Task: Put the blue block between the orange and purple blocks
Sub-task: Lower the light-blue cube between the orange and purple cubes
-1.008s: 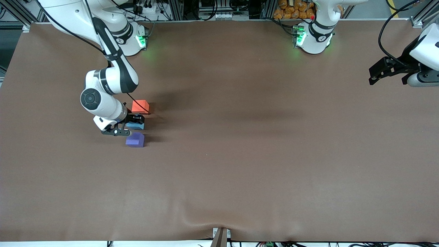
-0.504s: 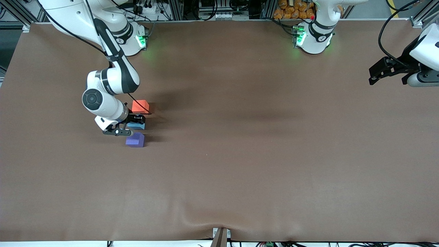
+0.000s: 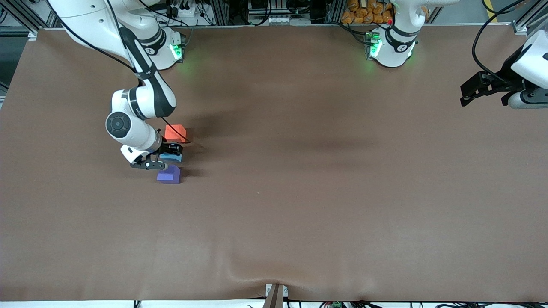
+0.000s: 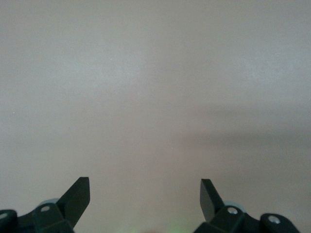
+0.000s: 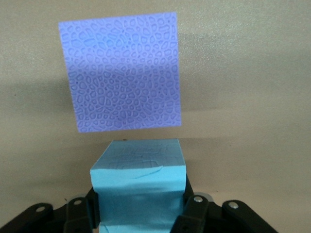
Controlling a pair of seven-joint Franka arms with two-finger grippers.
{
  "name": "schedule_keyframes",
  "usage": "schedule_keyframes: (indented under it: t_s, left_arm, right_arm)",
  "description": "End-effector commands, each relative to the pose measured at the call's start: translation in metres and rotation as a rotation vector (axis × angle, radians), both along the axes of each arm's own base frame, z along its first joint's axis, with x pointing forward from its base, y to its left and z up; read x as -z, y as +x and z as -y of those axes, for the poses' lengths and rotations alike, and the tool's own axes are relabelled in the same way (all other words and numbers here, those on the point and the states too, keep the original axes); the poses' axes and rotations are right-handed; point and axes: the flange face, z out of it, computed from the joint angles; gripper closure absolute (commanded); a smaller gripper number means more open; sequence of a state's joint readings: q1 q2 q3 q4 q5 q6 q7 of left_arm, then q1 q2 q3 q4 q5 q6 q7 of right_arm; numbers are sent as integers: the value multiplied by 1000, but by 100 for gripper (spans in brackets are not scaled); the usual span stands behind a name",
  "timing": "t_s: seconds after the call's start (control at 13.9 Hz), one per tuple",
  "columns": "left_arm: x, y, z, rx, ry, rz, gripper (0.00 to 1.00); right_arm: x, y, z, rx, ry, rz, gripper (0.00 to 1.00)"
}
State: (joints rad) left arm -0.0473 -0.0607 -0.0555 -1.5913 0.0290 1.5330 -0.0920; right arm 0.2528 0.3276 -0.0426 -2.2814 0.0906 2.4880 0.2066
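Tablecloth (image 3: 299, 222) is brown and bare across the whole strip nearest the front camera; one ripple shows at its near edge, mid-table. Plenty of free room there and through the middle of the table.

Clock directions below are read on the front view.

Purple block (image 3: 168, 175) is the nearest of the three cubes, flat on the cloth toward the right arm's end. In the right wrist view it is a textured violet square (image 5: 124, 73), not touching the blue one.

Blue block (image 3: 171, 157) is at 12 o'clock of the purple one, slightly farther from the camera, between it and the orange block (image 3: 175, 132). Right gripper (image 3: 168, 154) is clamped on the blue block; the right wrist view shows the sky-blue cube (image 5: 140, 189) pinched between the black fingers (image 5: 82, 213). Cannot tell whether the cube rests on the cloth or sits just above it.

Orange block is at 12 o'clock of the blue one, farthest of the three. The three cubes make a tight line running 6 to 12, with narrow gaps on both sides of the blue one. The right arm's wrist crowds the line from 9 o'clock; the 3 o'clock side is open cloth.

Left gripper (image 3: 473, 92) waits in the air over the left arm's end of the table, well apart from the cubes, at about 3 o'clock of them. Fingers (image 4: 77, 196) spread wide, nothing between them, only bare cloth below.
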Motion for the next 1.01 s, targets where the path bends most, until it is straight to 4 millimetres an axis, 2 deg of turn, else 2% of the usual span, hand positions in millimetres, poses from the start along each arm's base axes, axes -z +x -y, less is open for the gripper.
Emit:
schedule_keyframes:
  t_s: [0.0,0.22,0.36,0.65,0.86,0.94]
  left_arm:
    - [-4,0,0,2,-18,-3,0]
    - [-4,-1,-1,0,-18,-3,0]
    - [-4,0,-1,3,-16,-3,0]
    - [-4,0,-4,4,-18,-3,0]
    - [-4,0,-3,7,-17,-1,0]
    - [-4,0,-4,7,-18,-1,0]
  right_arm:
    - [7,-4,2,-21,-1,10,0]
    - [5,-3,2,-18,-1,5,0]
    - [-7,1,2,-15,1,-9,0]
    - [-69,33,-3,-1,11,-92,0]
    - [-132,62,-7,-3,16,-116,0]
    - [-155,73,0,8,18,-128,0]
